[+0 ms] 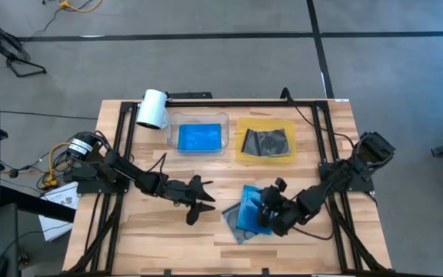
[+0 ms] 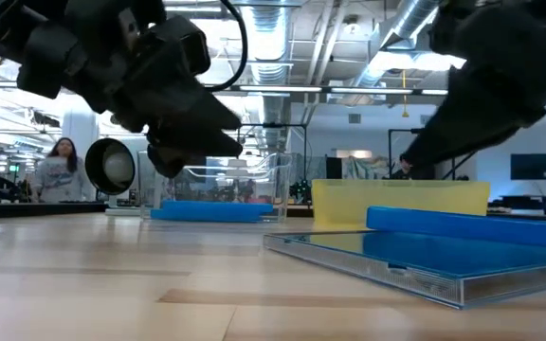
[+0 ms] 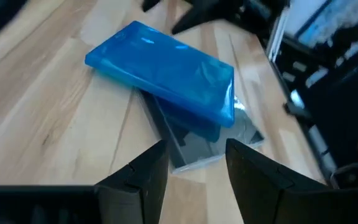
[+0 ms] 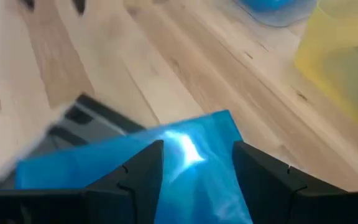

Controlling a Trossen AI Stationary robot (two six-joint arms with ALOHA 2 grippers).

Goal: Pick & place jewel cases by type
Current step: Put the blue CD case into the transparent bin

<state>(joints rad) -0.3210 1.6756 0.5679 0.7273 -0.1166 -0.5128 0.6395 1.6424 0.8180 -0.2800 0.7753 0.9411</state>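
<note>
High view: we see our right claw [image 1: 266,209], fingers apart, over the blue jewel case [image 1: 248,209] on the worktop [image 1: 129,238]; our left claw [image 1: 198,201] hovers open nearby.

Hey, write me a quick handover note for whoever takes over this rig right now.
Left hand: open, empty, hovering mid-table beside the pile.
Right hand: open, over the blue case of the pile, not visibly gripping it.
Done: a blue case lies in the clear tray; a grey case lies in the yellow tray.
Left: the pile at front centre, one blue case over one grey case. Sort blue to clear, grey to yellow.
</note>
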